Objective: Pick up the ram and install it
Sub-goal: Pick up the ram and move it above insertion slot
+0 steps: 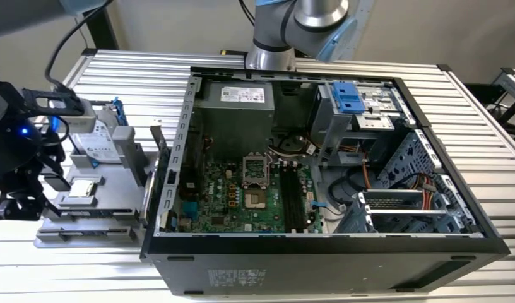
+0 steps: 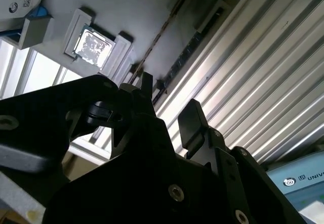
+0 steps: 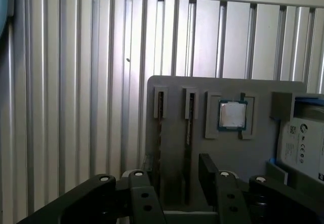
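Observation:
The ram (image 3: 189,125) stands on edge in a slot of the grey parts tray (image 3: 172,84), seen edge-on as a thin dark strip. A second thin strip (image 3: 161,117) sits in the neighbouring slot. Both strips also appear in the second wrist view, the ram (image 2: 195,41) beside the thinner strip (image 2: 167,31). My gripper (image 3: 172,183) hangs open above the tray, its two black fingers (image 3: 210,176) on either side of the slots' line and apart from them. In the exterior view the gripper (image 1: 22,205) is at the left, over the tray (image 1: 114,208).
The tray also carries a square silver processor (image 3: 233,115) and a hard drive (image 3: 304,143) with a blue frame. The open computer case (image 1: 325,164) with its green board (image 1: 240,202) lies at the exterior view's right of the tray, on a ribbed metal table (image 1: 131,69).

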Action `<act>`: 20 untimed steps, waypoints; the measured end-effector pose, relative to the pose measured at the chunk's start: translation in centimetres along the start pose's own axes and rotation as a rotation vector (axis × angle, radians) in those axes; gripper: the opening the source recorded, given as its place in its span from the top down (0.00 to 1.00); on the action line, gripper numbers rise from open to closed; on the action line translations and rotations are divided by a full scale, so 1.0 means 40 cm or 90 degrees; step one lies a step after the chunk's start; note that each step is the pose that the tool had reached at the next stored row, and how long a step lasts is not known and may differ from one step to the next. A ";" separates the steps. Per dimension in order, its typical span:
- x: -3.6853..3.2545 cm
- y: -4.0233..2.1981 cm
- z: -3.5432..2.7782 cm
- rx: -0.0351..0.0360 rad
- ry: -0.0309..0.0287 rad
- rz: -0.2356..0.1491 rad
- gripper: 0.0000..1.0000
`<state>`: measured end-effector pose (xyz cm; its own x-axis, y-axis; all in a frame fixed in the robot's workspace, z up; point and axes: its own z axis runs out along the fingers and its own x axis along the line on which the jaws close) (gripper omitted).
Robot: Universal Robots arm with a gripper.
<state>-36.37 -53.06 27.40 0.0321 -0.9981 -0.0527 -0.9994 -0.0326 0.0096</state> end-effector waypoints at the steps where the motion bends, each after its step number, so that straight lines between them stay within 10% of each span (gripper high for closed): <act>1: 0.000 0.000 0.002 -0.0001 0.0000 0.000 0.00; 20: 0.003 0.000 0.048 -0.0006 0.0000 0.001 0.00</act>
<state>-36.36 -53.07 25.47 0.0312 -0.9981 -0.0527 -0.9994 -0.0318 0.0107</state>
